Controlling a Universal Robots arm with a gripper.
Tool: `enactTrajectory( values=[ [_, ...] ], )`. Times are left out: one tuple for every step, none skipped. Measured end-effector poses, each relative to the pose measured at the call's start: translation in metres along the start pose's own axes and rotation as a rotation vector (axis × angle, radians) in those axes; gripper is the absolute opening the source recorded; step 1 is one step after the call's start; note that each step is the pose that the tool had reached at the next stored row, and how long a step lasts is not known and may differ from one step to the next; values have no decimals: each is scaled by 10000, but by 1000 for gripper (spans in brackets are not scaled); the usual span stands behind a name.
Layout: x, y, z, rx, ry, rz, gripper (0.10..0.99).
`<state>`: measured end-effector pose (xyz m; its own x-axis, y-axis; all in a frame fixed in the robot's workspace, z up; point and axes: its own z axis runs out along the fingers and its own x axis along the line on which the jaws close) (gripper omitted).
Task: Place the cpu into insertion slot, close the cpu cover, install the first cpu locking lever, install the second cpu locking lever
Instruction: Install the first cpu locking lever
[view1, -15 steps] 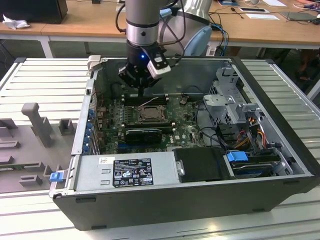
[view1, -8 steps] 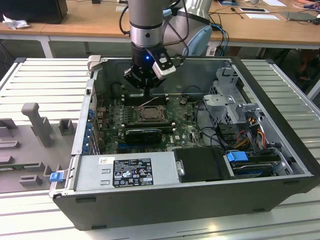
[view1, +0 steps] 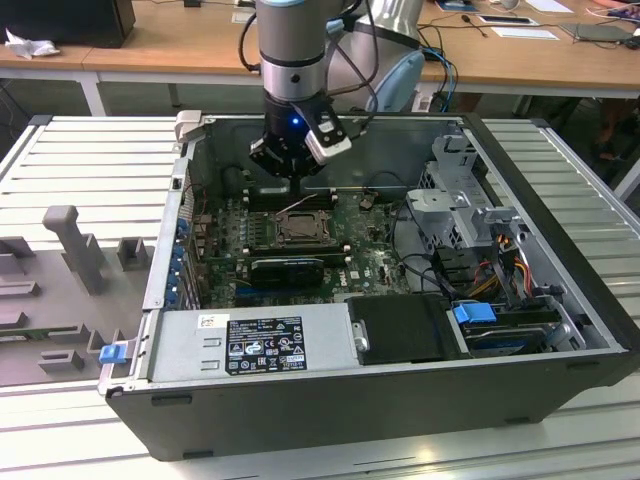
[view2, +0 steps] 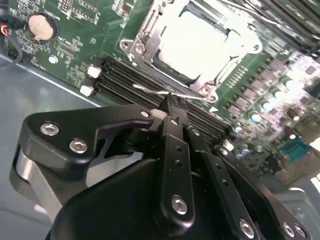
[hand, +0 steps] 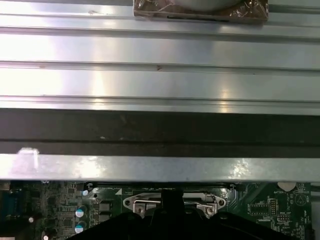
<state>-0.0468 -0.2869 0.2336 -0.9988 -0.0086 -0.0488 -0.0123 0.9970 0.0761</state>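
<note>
Inside an open computer case (view1: 560, 300) on a ribbed metal tabletop (view1: 60, 160), the hand (view2: 170, 107), fingers pressed together, touches a thin locking lever (view2: 150, 91) just ahead, beyond which the cpu (view2: 197, 40) sits in the insertion slot (view1: 297, 228) under the lowered cpu cover (view2: 145, 42), levers apparently unfinished.

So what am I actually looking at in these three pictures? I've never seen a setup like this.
It is a robot arm working inside an opened computer case that lies on a metal table. The exterior view looks from outside: the arm reaches down, its gripper above the green motherboard. Both wrist views come from cameras riding on the arm. In the second wrist view, the black fingers are pressed together at a thin wire lever beside the processor socket. The cpu, a pale square chip, already sits there, with the cpu cover, a silver frame, lying over it. The first wrist view looks across the case wall to the table.
</note>
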Motion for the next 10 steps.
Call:
enactTrajectory(
  values=[
    [-37, -4, 41, 0, 8, -18, 106],
    [-75, -6, 67, -2, 28, -67, 106],
    [-90, -7, 76, -3, 36, -99, 106],
    [-101, -7, 82, -6, 40, -136, 106],
    [-136, -8, 104, -22, 79, -467, 106],
    [-151, -10, 116, -46, 90, -564, 106],
    [-166, -11, 135, -210, 85, -555, 106],
    [-170, -11, 144, -233, 82, -555, 106],
    [-172, -12, 148, -232, 84, -555, 106],
    [-174, -12, 153, -231, 85, -556, 106]
  ],
)
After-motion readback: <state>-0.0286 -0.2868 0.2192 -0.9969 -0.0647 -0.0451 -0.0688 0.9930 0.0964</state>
